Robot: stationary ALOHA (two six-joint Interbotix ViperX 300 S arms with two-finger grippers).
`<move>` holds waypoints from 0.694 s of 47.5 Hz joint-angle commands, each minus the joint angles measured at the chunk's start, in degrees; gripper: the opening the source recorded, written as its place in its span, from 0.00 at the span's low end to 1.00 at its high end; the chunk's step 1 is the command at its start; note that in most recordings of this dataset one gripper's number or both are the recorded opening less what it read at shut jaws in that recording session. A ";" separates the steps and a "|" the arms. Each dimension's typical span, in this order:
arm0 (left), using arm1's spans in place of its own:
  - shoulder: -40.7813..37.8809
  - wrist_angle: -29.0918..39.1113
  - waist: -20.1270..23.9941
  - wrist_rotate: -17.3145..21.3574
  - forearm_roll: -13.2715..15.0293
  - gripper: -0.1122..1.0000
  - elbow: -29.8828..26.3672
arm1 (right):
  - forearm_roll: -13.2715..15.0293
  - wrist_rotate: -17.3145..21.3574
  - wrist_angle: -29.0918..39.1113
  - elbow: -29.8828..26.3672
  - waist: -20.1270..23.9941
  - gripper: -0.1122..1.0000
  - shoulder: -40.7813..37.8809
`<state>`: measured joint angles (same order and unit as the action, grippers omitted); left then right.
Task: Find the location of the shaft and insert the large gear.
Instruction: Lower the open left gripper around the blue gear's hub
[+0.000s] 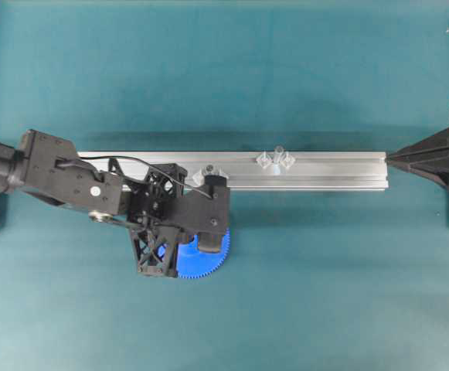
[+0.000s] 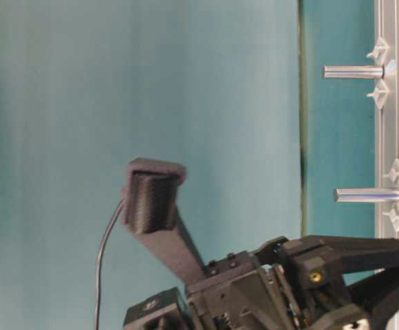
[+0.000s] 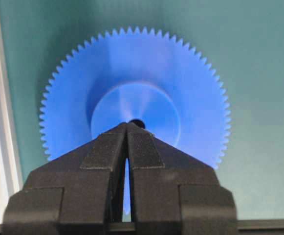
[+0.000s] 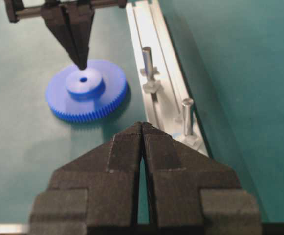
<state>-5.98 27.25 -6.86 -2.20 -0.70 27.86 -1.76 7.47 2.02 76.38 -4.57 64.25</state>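
Large gear, blue and fine-toothed, lying flat on the green mat directly beneath the left gripper, whose fingers are pressed together and hold nothing; their tips hang just over the raised hub, at the edge of the centre hole. Beyond the gripper, just beside the gear, runs the aluminium rail. On it stand two upright pegs with clear diamond tabs; both appear to be shafts, of about the same length. Right gripper, likewise closed and empty, held well back at the rail's end. Step in hand, as judged: approach to the gear, before grasping. Next move calls for parting the fingers, then seizing hub or rim.
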 commanded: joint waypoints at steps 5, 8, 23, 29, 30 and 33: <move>0.26 1.14 -0.35 0.18 -0.18 0.10 -2.20 | 0.00 0.53 -0.26 -0.53 -0.26 0.12 -0.26; 0.09 1.58 -0.44 0.18 -0.18 0.10 -2.64 | 0.00 0.53 -0.26 -0.53 -0.35 0.12 -0.35; -1.32 4.92 -1.05 0.53 -0.26 0.10 -4.75 | 0.00 0.53 -0.35 -0.53 -0.44 0.12 -0.26; -1.93 5.01 -1.32 0.53 -0.18 0.10 -5.27 | 0.00 0.62 -0.35 -0.53 -0.44 0.12 -0.35; -2.02 5.10 -1.41 0.53 -0.26 0.10 -5.36 | 0.00 0.62 -0.35 -0.53 -0.44 0.12 -0.35; -2.29 5.10 -1.41 0.53 -0.26 0.10 -5.63 | 0.00 0.70 -0.44 -0.44 -0.44 0.12 -0.26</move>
<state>-8.96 32.43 -7.82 -1.76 -0.79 23.64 -1.76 7.56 2.02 76.38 -4.83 64.25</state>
